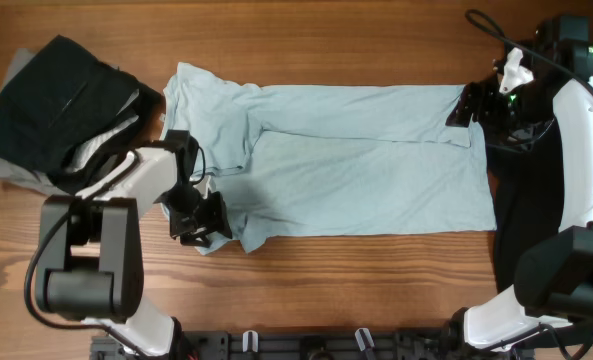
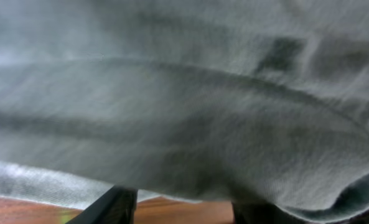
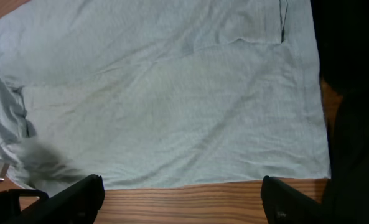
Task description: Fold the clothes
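Soft pale blue T-shirt lies flat and wrinkly; right gripper spread wide, left gripper half open and closing

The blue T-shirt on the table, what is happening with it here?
Two robot arms are folding it. The pale blue T-shirt lies spread across the table, its far long edge folded in. The left gripper is down on the near sleeve end; it is half open and closing. The right gripper stands open at the far hem corner. A black pile lies at the left, another black garment at the right.
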Robot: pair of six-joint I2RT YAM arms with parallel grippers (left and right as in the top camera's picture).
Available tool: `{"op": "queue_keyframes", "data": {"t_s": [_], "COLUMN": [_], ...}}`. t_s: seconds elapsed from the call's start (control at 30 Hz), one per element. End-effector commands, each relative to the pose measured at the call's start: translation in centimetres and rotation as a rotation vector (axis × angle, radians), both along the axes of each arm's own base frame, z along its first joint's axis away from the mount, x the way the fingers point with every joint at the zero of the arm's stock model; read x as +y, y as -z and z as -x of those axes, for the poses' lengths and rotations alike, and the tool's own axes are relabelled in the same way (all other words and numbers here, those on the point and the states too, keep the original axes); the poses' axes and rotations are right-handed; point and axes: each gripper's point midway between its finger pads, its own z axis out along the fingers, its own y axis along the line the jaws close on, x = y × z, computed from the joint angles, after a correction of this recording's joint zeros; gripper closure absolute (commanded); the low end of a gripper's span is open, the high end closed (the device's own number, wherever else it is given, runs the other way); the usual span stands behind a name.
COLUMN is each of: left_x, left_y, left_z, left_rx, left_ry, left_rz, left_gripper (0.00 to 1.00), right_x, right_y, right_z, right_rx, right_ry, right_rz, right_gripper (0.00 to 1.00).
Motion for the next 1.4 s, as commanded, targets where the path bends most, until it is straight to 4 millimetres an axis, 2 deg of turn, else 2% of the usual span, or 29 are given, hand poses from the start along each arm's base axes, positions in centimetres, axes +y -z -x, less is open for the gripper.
{"op": "queue_keyframes", "data": {"t_s": [0.0, 0.1, 0.17, 0.2, 0.27, 0.33, 0.43, 0.5, 0.53, 0.57, 0.6, 0.67, 0.7, 0.73, 0.77, 0.83, 0.9, 0.97, 1.03, 1.07, 1.13, 1.17, 1.23, 1.27, 1.3, 1.37], "left_x": [0.2, 0.6, 1.3, 1.7, 2.0, 2.0, 1.6, 0.8, 0.4, -0.3, -0.6, -0.6, -0.5, -0.5, -0.6, -1.5, -3.0, -3.4, -3.3, -3.4, -3.4, -3.4, -3.6, -3.6, -3.5, -3.3], "left_y": [2.0, 0.3, -1.9, -3.4, -5.0, -6.7, -6.7, -6.7, -6.8, -6.9, -6.9, -6.6, -6.6, -6.6, -6.7, -5.9, -2.9, -1.0, -0.4, -0.4, -0.4, -0.4, -0.4, -0.4, -0.4, -1.7], "left_z": [1.2, 1.5, 0.6, -1.0, -3.3, -7.4, -11.1, -12.5, -13.2, -13.6, -13.4, -11.0, -10.1, -8.3, -7.1, -5.8, -4.7, -4.3, -4.9, -5.2, -5.6, -6.0, -7.1, -7.1, -6.8, -4.4], "left_rx": [0.026, 0.08, 0.092, 0.047, -0.039, -0.186, -0.331, -0.397, -0.429, -0.454, -0.445, -0.35, -0.318, -0.257, -0.221, -0.198, -0.231, -0.263, -0.302, -0.316, -0.33, -0.347, -0.396, -0.395, -0.375, -0.266], "left_ry": [-0.031, -0.052, -0.084, -0.106, -0.121, -0.139, -0.146, -0.119, -0.106, -0.087, -0.078, -0.065, -0.043, 0.002, 0.039, 0.108, 0.19, 0.223, 0.229, 0.227, 0.227, 0.227, 0.225, 0.223, 0.208, 0.2], "left_rz": [-0.025, -0.029, -0.028, -0.024, -0.019, -0.009, 0.007, 0.013, 0.016, 0.022, 0.024, 0.015, 0.017, 0.02, 0.024, 0.022, 0.005, -0.014, -0.032, -0.029, -0.028, -0.032, -0.031, -0.03, -0.036, -0.033], "left_gripper": [0.94, 0.96, 0.96, 0.96, 0.96, 0.96, 0.96, 0.96, 0.89, 0.54, 0.46, 0.45, 0.55, 0.68, 0.7, 0.59, 0.44, 0.43, 0.43, 0.45, 0.65, 0.7, 0.74, 0.86, 0.96, 0.96], "right_x": [0.3, 0.3, 0.3, 0.2, 0.2, 0.2, 0.2, 0.2, 0.2, 0.2, 0.2, 0.2, 0.2, 0.2, 0.2, 0.2, 0.2, 0.2, 0.2, 0.2, 0.3, 0.3, 0.3, 0.3, 0.3, 0.3], "right_y": [0.6, 0.6, 0.6, 0.6, 0.6, 0.6, 0.6, 0.6, 0.6, 0.6, 0.6, 0.6, 0.6, 0.6, 0.6, 0.6, 0.6, 0.6, 0.6, 0.6, 0.6, 0.6, 0.6, 0.6, 0.6, 0.7], "right_z": [0.0, 0.0, 0.0, -0.1, -0.1, -0.3, -0.5, -0.5, -0.5, -0.5, -0.5, -0.3, -0.3, -0.4, -0.4, -0.4, -0.3, -0.2, -0.2, -0.2, 0.0, 0.0, 0.0, 0.1, 0.2, 0.3], "right_rx": [0.01, 0.008, 0.008, 0.005, 0.004, -0.006, -0.011, -0.011, -0.013, -0.013, -0.012, -0.006, -0.006, -0.008, -0.009, -0.009, -0.006, -0.001, -0.004, -0.003, 0.002, 0.002, 0.0, 0.0, 0.003, 0.009], "right_ry": [-0.04, -0.044, -0.045, -0.046, -0.046, -0.045, -0.046, -0.046, -0.046, -0.046, -0.046, -0.047, -0.048, -0.053, -0.054, -0.054, -0.054, -0.054, -0.062, -0.064, -0.071, -0.072, -0.082, -0.091, -0.095, -0.096], "right_rz": [-0.01, -0.01, -0.006, -0.005, -0.005, -0.003, -0.002, -0.002, -0.001, -0.001, -0.002, -0.003, -0.003, -0.001, -0.001, -0.002, -0.002, -0.003, -0.003, -0.002, -0.003, -0.003, -0.001, -0.001, -0.001, -0.002], "right_gripper": [0.14, 0.14, 0.13, 0.13, 0.13, 0.12, 0.12, 0.11, 0.11, 0.11, 0.11, 0.11, 0.11, 0.11, 0.1, 0.1, 0.11, 0.11, 0.11, 0.11, 0.1, 0.11, 0.11, 0.11, 0.11, 0.11]}}
